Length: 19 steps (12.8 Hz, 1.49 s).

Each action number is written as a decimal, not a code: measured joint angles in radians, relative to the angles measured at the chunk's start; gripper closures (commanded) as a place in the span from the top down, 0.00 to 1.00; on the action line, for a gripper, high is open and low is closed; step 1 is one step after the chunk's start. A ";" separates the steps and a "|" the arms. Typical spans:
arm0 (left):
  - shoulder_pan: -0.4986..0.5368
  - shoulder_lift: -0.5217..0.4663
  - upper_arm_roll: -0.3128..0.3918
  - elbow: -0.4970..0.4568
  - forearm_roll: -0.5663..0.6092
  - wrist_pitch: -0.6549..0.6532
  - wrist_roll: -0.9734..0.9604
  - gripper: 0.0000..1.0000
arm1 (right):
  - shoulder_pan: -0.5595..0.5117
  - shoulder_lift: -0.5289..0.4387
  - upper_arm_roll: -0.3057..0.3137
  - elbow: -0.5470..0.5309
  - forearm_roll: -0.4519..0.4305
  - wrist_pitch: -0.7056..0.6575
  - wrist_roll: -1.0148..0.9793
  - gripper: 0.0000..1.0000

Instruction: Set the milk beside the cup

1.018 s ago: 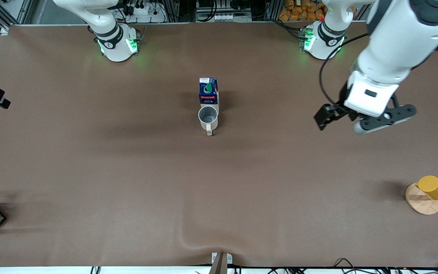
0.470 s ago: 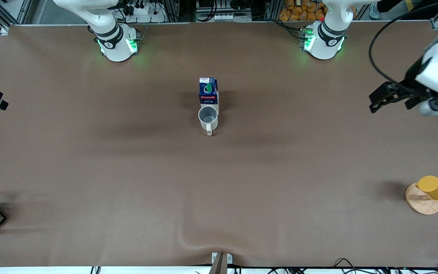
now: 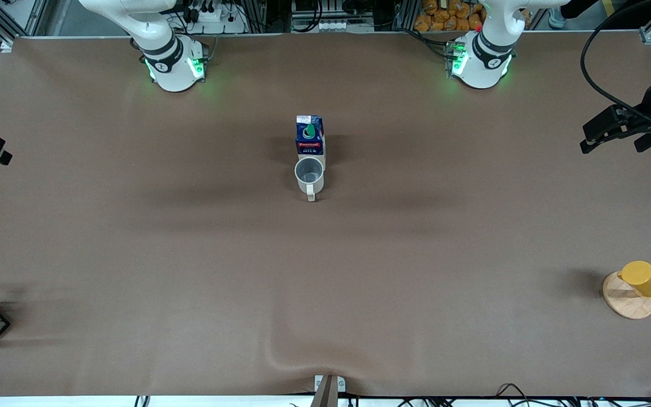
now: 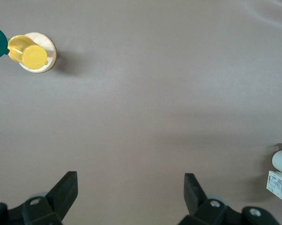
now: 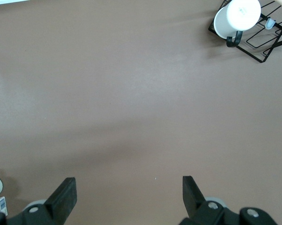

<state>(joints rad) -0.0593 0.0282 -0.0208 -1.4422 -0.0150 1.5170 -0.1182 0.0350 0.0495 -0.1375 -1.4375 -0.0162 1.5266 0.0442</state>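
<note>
- Left wrist view shows the left gripper (image 4: 130, 197) with its two black fingers (image 4: 66, 190) spread wide and nothing between them.
- It hangs in the air over bare brown table (image 3: 190, 254) at the left arm's end.
- In the front view the left gripper (image 3: 622, 133) shows at the edge of the picture, up above the table.
- The right gripper (image 5: 127, 197) is spread wide too and holds nothing.
- It is up over bare table at the right arm's end, where that arm waits.
- The milk (image 3: 309, 137) stands upright in the middle of the table, with its green cap on top.
- The cup (image 3: 309, 175) stands just beside the milk, on the side nearer to the front camera.
- The two look like they touch, or almost touch.
- The cup's handle points toward the front camera.
- No gripper is near the milk or the cup.
- A yellow cup (image 3: 645, 278) hangs on a wooden mug stand at the left arm's end, nearer to the front camera.
- A white cup (image 5: 237, 16) sits on a black wire rack (image 5: 265, 40) at the right arm's end.
</note>
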 measured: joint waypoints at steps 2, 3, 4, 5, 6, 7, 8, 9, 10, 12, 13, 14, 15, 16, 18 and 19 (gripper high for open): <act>-0.014 -0.006 0.028 -0.008 -0.001 -0.001 0.011 1.00 | 0.000 0.000 0.000 0.000 0.017 0.005 0.000 1.00; -0.018 -0.007 0.035 -0.012 -0.001 -0.002 0.017 1.00 | 0.000 0.000 0.001 0.000 0.019 0.006 0.000 1.00; -0.019 -0.008 0.038 -0.016 -0.002 -0.003 0.018 1.00 | 0.000 0.000 0.002 0.000 0.020 0.006 0.000 1.00; -0.019 -0.011 0.038 -0.020 -0.002 -0.004 0.018 1.00 | 0.000 0.000 0.001 0.000 0.020 0.006 0.000 1.00; -0.019 -0.015 0.039 -0.024 -0.002 -0.007 0.018 1.00 | 0.000 0.000 0.001 0.000 0.020 0.006 0.000 1.00; -0.019 -0.021 0.040 -0.026 -0.002 -0.012 0.018 1.00 | 0.000 0.000 0.001 0.000 0.020 0.006 0.000 1.00; -0.019 -0.026 0.040 -0.027 -0.002 -0.022 0.018 1.00 | 0.000 0.000 0.001 0.000 0.020 0.006 0.000 1.00; -0.019 -0.029 0.040 -0.027 -0.002 -0.028 0.018 1.00 | 0.000 0.000 0.001 0.000 0.020 0.007 0.000 1.00; -0.019 -0.029 0.041 -0.027 -0.002 -0.031 0.018 1.00 | 0.000 0.000 0.000 0.000 0.020 0.008 0.000 1.00; -0.018 -0.029 0.044 -0.027 -0.002 -0.044 0.018 1.00 | 0.000 0.000 0.000 0.000 0.020 0.014 0.000 1.00; -0.017 -0.029 0.046 -0.027 -0.002 -0.047 0.018 1.00 | 0.000 0.000 0.001 0.000 0.020 0.015 0.000 1.00; -0.016 -0.029 0.047 -0.028 -0.002 -0.048 0.018 1.00 | 0.000 0.000 0.001 0.000 0.020 0.016 0.000 1.00; -0.017 -0.029 0.047 -0.028 -0.002 -0.048 0.018 1.00 | 0.000 0.000 0.001 0.000 0.020 0.017 0.000 1.00; -0.017 -0.029 0.047 -0.028 -0.002 -0.048 0.018 1.00 | 0.000 0.000 0.001 0.000 0.020 0.019 0.000 1.00; -0.018 -0.029 0.047 -0.028 -0.002 -0.048 0.018 1.00 | 0.000 0.000 0.001 0.000 0.020 0.021 0.000 1.00; -0.018 -0.029 0.047 -0.028 -0.002 -0.048 0.018 1.00 | 0.000 0.000 0.001 0.000 0.020 0.021 0.000 1.00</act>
<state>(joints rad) -0.0777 -0.0012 0.0258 -1.4698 -0.0168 1.4686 -0.1003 0.0350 0.0498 -0.1364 -1.4375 0.0041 1.5480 0.0442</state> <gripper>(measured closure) 0.000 0.000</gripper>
